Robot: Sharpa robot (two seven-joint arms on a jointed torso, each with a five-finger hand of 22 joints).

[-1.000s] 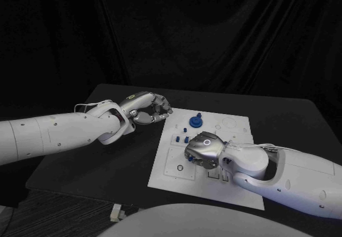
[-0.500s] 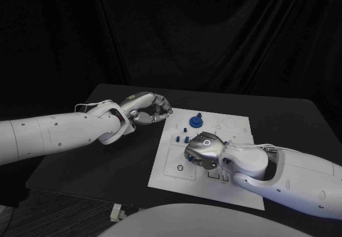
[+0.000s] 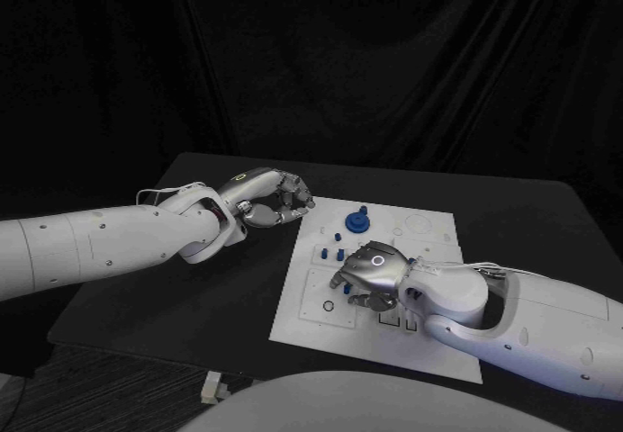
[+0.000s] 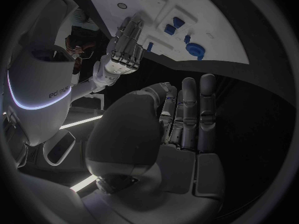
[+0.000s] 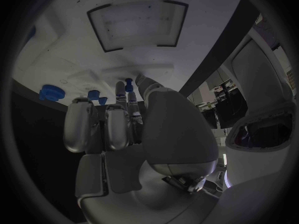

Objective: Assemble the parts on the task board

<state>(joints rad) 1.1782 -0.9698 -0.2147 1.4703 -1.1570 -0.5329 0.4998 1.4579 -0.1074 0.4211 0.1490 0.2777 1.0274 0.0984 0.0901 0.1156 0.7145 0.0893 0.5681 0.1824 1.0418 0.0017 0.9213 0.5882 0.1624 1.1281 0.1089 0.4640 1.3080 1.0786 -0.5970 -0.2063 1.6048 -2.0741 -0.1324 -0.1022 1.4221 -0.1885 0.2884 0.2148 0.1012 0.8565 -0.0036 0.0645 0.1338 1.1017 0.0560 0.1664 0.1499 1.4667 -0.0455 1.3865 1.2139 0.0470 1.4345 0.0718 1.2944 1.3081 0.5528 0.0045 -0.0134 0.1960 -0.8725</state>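
Right robot hand [image 3: 367, 274] is still over the task board [image 3: 428, 355], pinching a small blue part [image 5: 128, 84]; left robot hand [image 3: 269, 198] stays curled, empty.

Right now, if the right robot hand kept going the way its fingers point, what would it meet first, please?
Probably the small blue parts standing on the task board, just beyond the right robot hand; depth is unclear.
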